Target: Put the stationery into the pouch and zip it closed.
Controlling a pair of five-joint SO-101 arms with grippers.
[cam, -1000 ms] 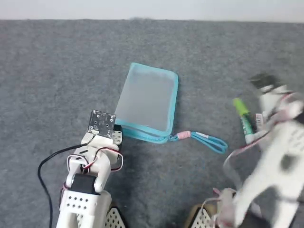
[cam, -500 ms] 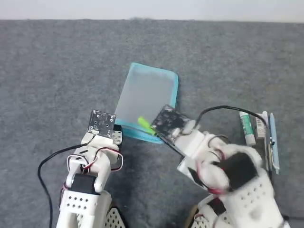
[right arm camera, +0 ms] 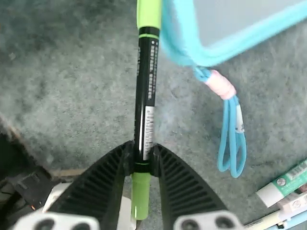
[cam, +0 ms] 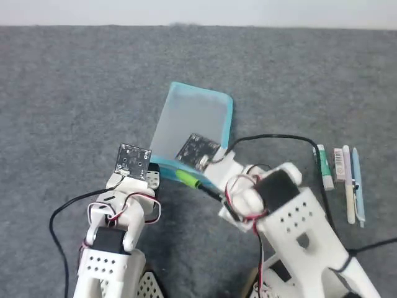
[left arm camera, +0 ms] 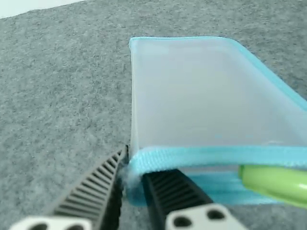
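The translucent pouch [cam: 192, 124] with teal trim lies mid-table. My left gripper [left arm camera: 130, 178] is shut on the near left corner of its zipper edge [left arm camera: 201, 157]. My right gripper [right arm camera: 142, 160] is shut on a green and black marker [right arm camera: 144, 110], pinching it near its rear end. The marker [cam: 186, 178] points at the pouch's near edge, and its green cap [left arm camera: 273, 182] lies against the teal opening. The pink zipper pull [right arm camera: 221, 86] and blue strap loop [right arm camera: 232, 139] trail off the pouch's corner. Whether the cap is inside the pouch I cannot tell.
Several more pens and markers [cam: 340, 177] lie side by side on the grey felt at the right, some of them showing in the right wrist view as loose pens [right arm camera: 288, 184]. The right arm's body [cam: 291, 230] covers the ground between pouch and pens.
The right arm swung from the pens at the right over to the pouch, carrying the green marker, and now has its tip at the pouch's near edge. The left arm stayed still.
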